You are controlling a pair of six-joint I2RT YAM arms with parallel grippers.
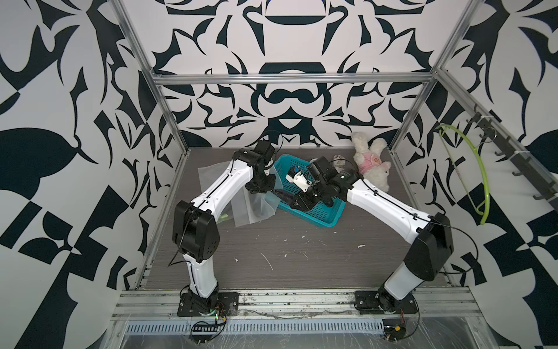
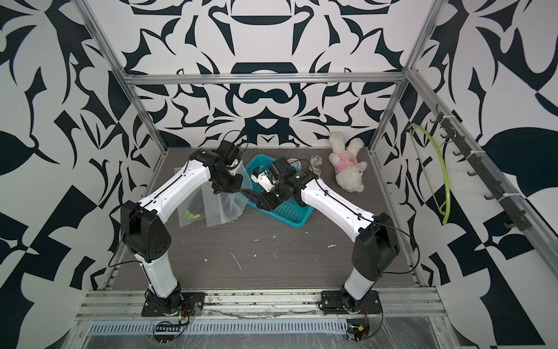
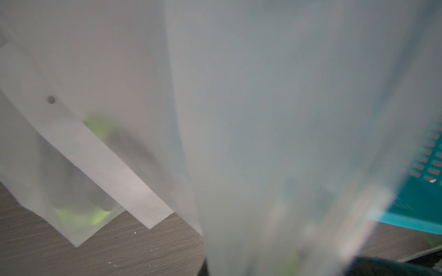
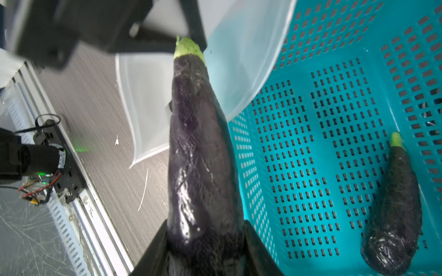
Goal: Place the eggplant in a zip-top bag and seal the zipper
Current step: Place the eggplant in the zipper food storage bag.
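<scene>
Basket (image 1: 324, 214) on the counter (image 1: 302, 266), in the middle, toward the back. Just left of the basket, a bag (image 1: 256, 208) hanging, one edge over the basket's rim. Over that rim, an eggplant (image 4: 198, 148) in the right gripper (image 4: 205, 241), stem end at the bag. Down in the basket, another eggplant (image 4: 394, 210). Farther left, more bags (image 2: 188, 208) flat on the counter. Right of the basket, by the back wall, a toy (image 1: 373, 169).

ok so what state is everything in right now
zip-top bag: mouth open, unsealed, pinched by left fingers
held eggplant: clamped in right fingers, stem end at zip-top bag's mouth
teal basket: open side up on table
second eggplant: lying in teal basket
second bag: flat on table, something green inside
plush bunny: lying on table
green hanger: hanging, nothing on it
</scene>
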